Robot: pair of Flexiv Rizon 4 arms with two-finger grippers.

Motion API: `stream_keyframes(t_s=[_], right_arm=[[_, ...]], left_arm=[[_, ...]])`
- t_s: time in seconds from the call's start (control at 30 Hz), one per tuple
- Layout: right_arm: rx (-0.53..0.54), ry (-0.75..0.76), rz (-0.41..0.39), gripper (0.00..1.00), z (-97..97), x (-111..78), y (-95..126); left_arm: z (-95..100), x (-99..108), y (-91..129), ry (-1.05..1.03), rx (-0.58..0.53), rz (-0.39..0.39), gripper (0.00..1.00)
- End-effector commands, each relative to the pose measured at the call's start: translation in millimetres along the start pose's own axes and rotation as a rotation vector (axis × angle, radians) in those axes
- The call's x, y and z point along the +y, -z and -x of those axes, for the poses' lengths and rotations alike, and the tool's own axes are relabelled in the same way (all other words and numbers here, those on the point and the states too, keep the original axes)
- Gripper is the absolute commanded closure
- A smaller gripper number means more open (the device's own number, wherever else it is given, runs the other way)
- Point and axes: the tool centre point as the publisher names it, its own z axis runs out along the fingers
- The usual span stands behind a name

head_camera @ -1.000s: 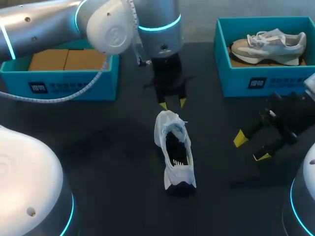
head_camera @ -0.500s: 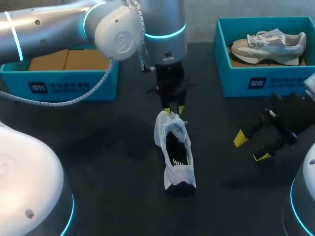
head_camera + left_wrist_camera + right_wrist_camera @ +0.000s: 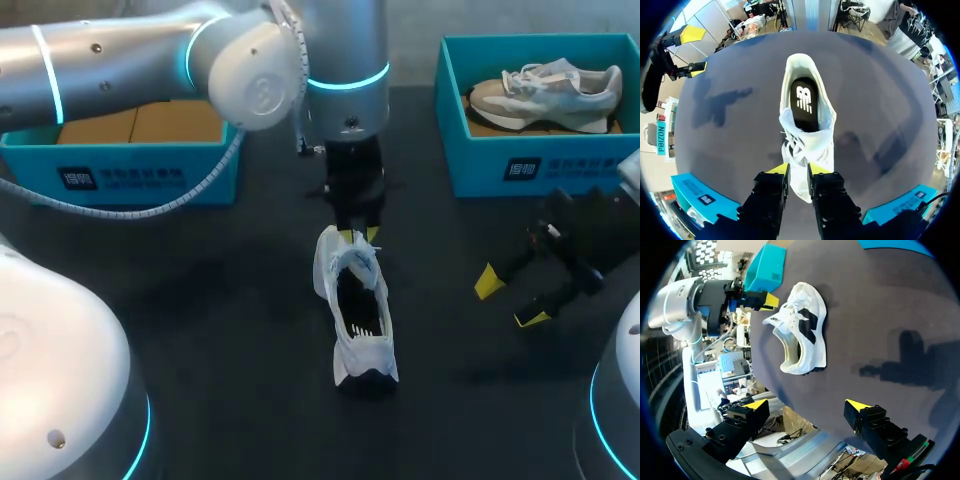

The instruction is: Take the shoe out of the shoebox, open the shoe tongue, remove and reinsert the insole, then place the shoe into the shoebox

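A dark table (image 3: 200, 300) fills the scene. At its far left stands a blue box (image 3: 120, 165) with a brown cardboard insert (image 3: 130, 122) inside.

The left arm (image 3: 120, 55) comes in over that box and reaches to the middle of the table. There the left gripper (image 3: 358, 236) points down at the far end of a white shoe (image 3: 352, 300). In the left wrist view this gripper sits right over the shoe's front, at the bunched laces. Whether it is pinching the shoe or only resting against it cannot be told.

The shoe stands upright on its sole in the middle of the table, outside both boxes, with its heel towards the near edge. Its mouth gapes wide, and a black insole (image 3: 804, 102) lies inside it.

At the far right stands a second blue box (image 3: 480, 150), which holds a grey and white sneaker (image 3: 545, 90) lying on its side.

Nearer than that box, the right gripper (image 3: 510, 300) hangs above the table, well apart from the white shoe. Its yellow tips are spread wide with nothing between them.
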Motion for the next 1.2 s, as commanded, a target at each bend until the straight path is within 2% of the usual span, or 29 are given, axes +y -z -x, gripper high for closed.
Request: stream_keyframes(t_s=[0.03, 0.43, 0.83, 1.2], right_arm=[[-0.002, -0.001, 0.002, 0.0, -0.2, -0.8, -0.6], [-0.002, -0.001, 0.002, 0.0, -0.2, -0.8, -0.6], [-0.002, -0.001, 0.002, 0.0, -0.2, -0.8, -0.6], [-0.002, -0.001, 0.002, 0.0, -0.2, -0.8, -0.6]], left_arm=[[-4.7, -4.3, -6.6, -0.006, -0.002, -0.006, 0.77], [-20.5, -32.8, -21.2, -0.025, -0.008, -0.038, 0.78], [-22.0, -48.6, -44.4, -0.025, -0.013, -0.091, 0.8], [-13.2, -53.4, -17.7, -0.054, -0.052, -0.046, 0.78]])
